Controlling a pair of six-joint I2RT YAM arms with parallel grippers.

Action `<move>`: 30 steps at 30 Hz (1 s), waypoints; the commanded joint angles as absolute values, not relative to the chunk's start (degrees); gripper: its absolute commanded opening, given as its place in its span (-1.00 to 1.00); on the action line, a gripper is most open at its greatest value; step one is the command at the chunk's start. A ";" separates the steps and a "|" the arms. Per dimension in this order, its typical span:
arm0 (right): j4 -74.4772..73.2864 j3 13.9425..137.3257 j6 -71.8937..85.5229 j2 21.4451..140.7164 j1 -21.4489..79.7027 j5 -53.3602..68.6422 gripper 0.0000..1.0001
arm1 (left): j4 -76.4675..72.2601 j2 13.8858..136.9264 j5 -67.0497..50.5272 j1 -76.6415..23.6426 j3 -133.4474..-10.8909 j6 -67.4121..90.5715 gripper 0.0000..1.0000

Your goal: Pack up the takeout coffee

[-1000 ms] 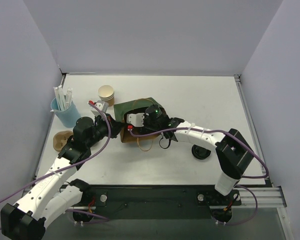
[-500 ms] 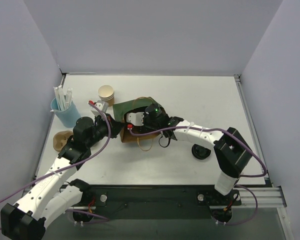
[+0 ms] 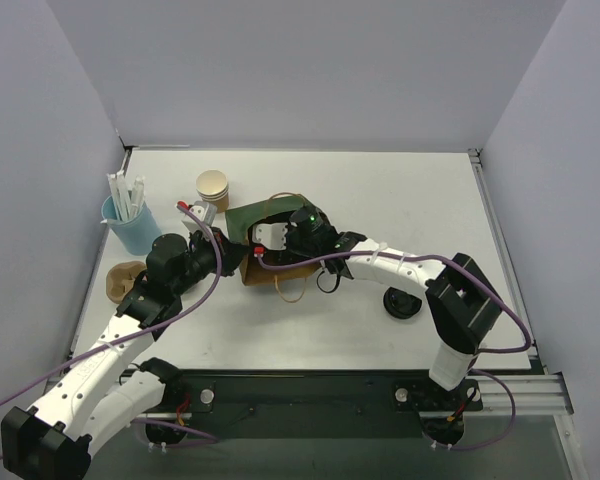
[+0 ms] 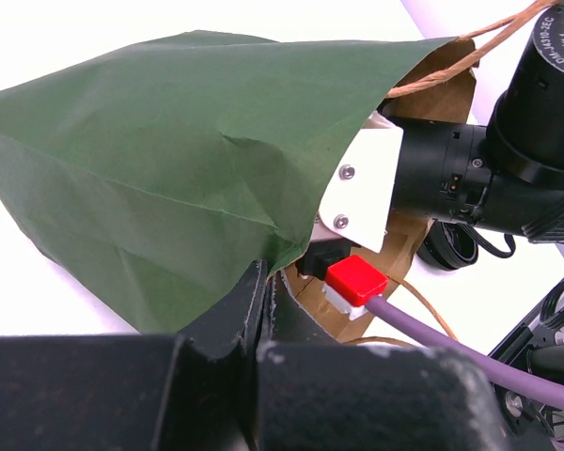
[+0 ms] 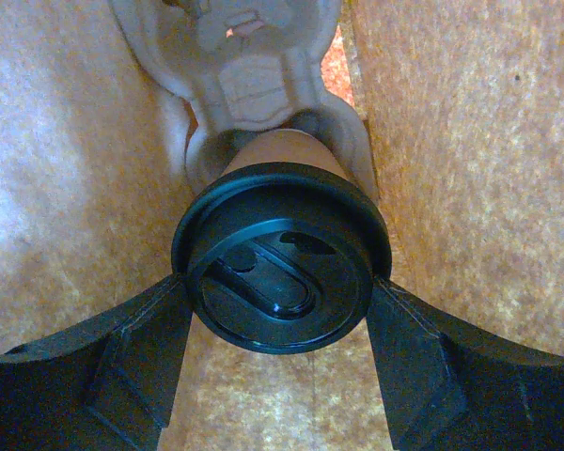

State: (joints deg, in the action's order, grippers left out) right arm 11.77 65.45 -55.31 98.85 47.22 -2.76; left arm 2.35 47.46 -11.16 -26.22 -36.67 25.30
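A green paper bag (image 3: 252, 213) with a brown inside lies on its side mid-table, its mouth facing right. My left gripper (image 4: 263, 287) is shut on the left edge of the bag's (image 4: 169, 160) mouth. My right wrist (image 3: 305, 235) reaches into that mouth, so its fingers are hidden from above. Inside the bag, the takeout coffee (image 5: 282, 258), a brown cup with a black lid, sits between my right gripper's (image 5: 280, 287) fingers. Both pads press the lid's sides. The cup's base rests in a grey pulp carrier (image 5: 249, 56).
A blue cup of white straws (image 3: 132, 222) stands at the far left. A stack of lidless tan cups (image 3: 213, 186) stands behind the bag and brown cup sleeves lie by my left arm. A loose black lid (image 3: 403, 303) lies under my right forearm. Walls enclose the table.
My right arm's elbow has crept slightly left, toward the bag. The bag and the left arm have stayed put.
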 commanded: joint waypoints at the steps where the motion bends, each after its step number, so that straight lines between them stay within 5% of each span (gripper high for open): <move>1: 12.75 68.20 -53.88 99.14 46.85 -0.88 -0.57 | -0.09 46.58 -11.25 -26.54 -36.74 25.22 -1.00; 30: 7.82 72.33 -49.92 102.92 45.35 2.55 -0.47 | 2.02 45.61 -11.07 -26.54 -36.04 24.52 -1.00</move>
